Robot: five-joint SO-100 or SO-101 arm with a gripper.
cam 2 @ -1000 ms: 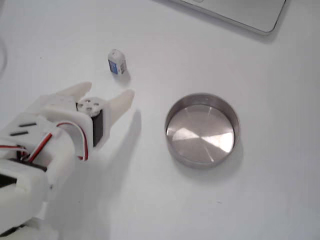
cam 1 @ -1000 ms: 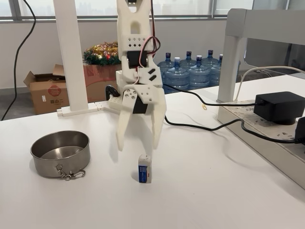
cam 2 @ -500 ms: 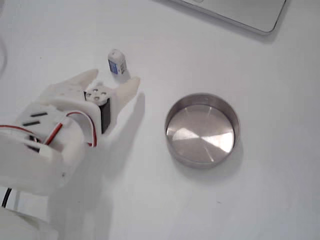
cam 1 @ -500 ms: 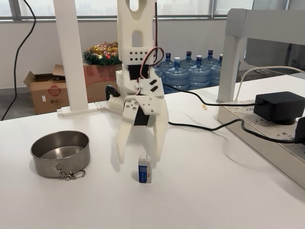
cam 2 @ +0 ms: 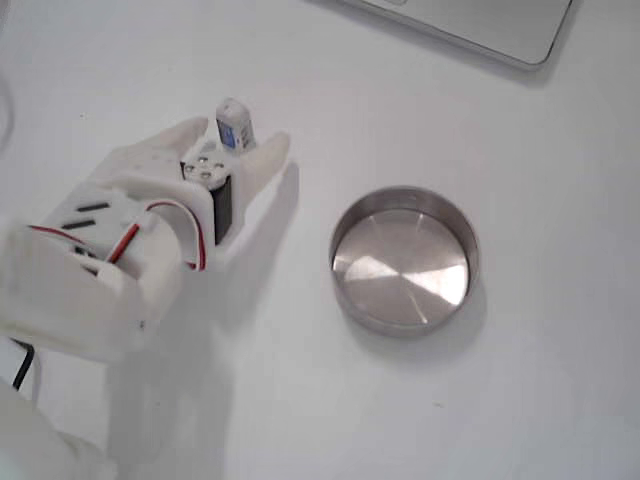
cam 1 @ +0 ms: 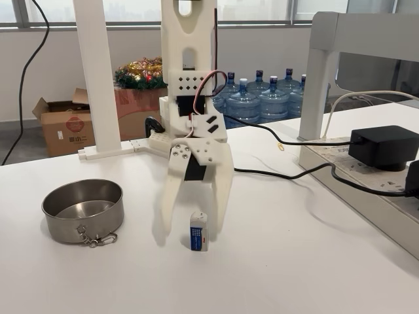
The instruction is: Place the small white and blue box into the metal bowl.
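Observation:
The small white and blue box (cam 1: 198, 231) stands upright on the white table, seen also from above (cam 2: 233, 124). My white gripper (cam 1: 194, 233) hangs over it, open, one finger on each side of the box, tips close to the tabletop; from above the gripper (cam 2: 240, 137) straddles the box. I cannot tell whether the fingers touch it. The metal bowl (cam 1: 83, 210) sits apart to the left in a fixed view, with a chain and clasp at its front rim. In the view from above the bowl (cam 2: 405, 259) lies to the right and holds nothing.
A black power adapter (cam 1: 383, 145) and cables lie on a grey unit at the right. White posts (cam 1: 97, 75) stand behind the arm. A grey slab (cam 2: 470, 25) sits at the top edge.
My gripper has come down and forward from behind the box until its open fingers straddle it. Box and bowl have not moved.

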